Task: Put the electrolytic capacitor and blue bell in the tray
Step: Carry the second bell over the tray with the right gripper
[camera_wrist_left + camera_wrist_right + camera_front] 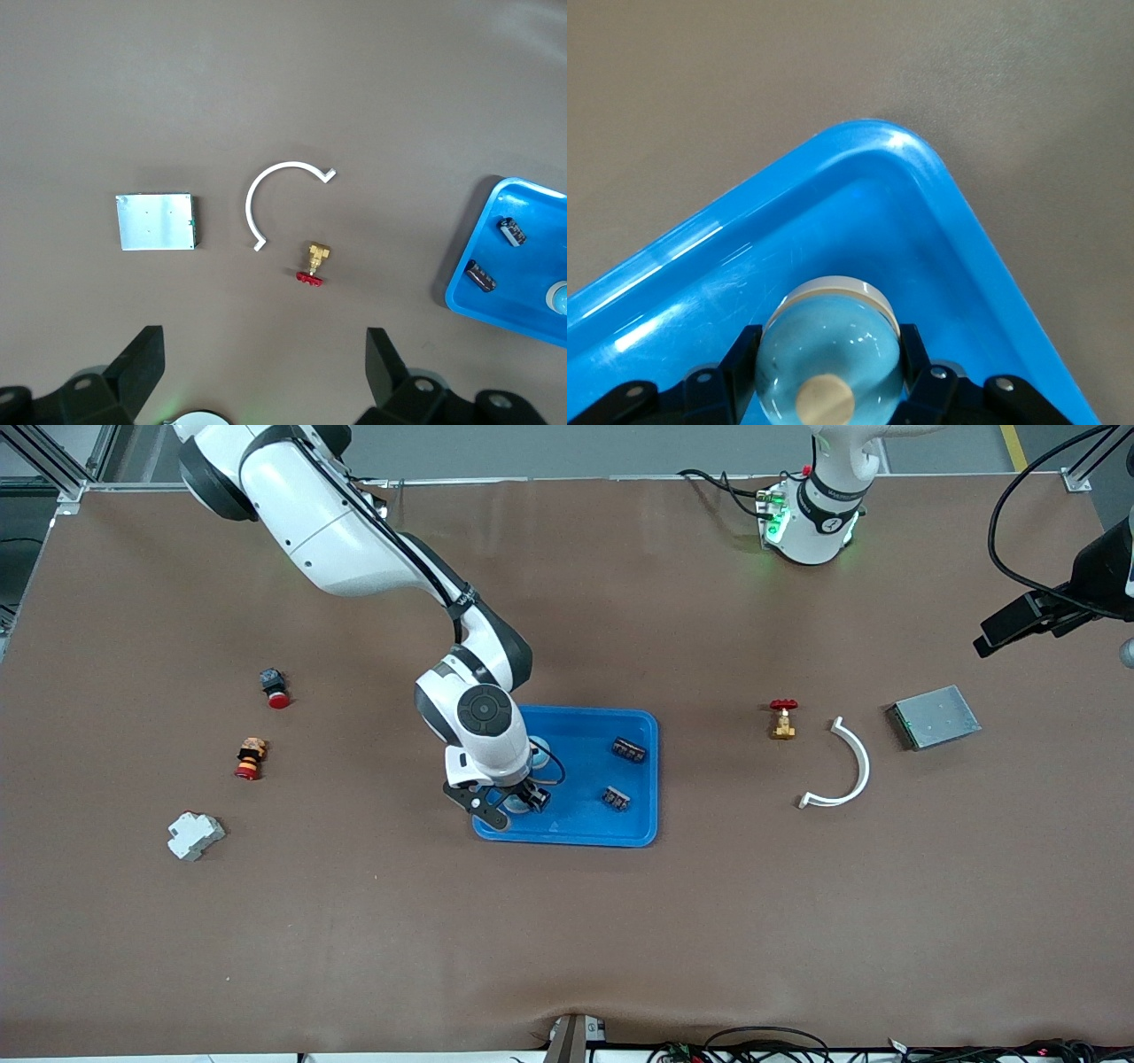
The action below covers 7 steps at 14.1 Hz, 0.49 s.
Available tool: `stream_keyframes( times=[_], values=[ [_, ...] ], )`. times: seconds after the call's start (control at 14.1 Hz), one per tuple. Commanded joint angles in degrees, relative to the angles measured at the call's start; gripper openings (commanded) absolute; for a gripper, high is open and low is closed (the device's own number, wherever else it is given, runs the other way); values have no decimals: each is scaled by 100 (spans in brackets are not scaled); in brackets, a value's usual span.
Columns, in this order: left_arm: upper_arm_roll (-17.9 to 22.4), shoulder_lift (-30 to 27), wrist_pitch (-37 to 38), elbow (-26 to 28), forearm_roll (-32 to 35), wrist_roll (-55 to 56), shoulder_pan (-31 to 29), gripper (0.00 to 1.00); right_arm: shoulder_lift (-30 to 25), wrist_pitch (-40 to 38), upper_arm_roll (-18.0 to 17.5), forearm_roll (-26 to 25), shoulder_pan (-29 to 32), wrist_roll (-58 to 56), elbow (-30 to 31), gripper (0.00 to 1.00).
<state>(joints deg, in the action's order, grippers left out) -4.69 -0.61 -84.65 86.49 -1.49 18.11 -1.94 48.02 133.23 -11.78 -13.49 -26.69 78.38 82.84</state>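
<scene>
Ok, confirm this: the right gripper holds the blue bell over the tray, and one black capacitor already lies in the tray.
Not quite. The front view shows two black capacitors lying in the tray, not one. The rest holds: the right gripper grips the blue bell over the tray, at the corner toward the right arm's end, as the right wrist view shows.

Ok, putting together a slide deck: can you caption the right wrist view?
Right gripper with its fingers around the blue bell, inside a corner of the tray.
</scene>
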Motion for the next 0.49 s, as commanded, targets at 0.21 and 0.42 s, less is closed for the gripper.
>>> stream_keyframes(
  times=[0.21, 0.42],
  values=[
    [64, -159, -95, 236, -18, -150, 1, 100, 277, -26, -44, -101, -47, 168, -225, 0],
    [65, -159, -104, 210, -18, -203, -34, 100, 348, -8, -44, -101, -47, 177, -225, 0]
  ],
)
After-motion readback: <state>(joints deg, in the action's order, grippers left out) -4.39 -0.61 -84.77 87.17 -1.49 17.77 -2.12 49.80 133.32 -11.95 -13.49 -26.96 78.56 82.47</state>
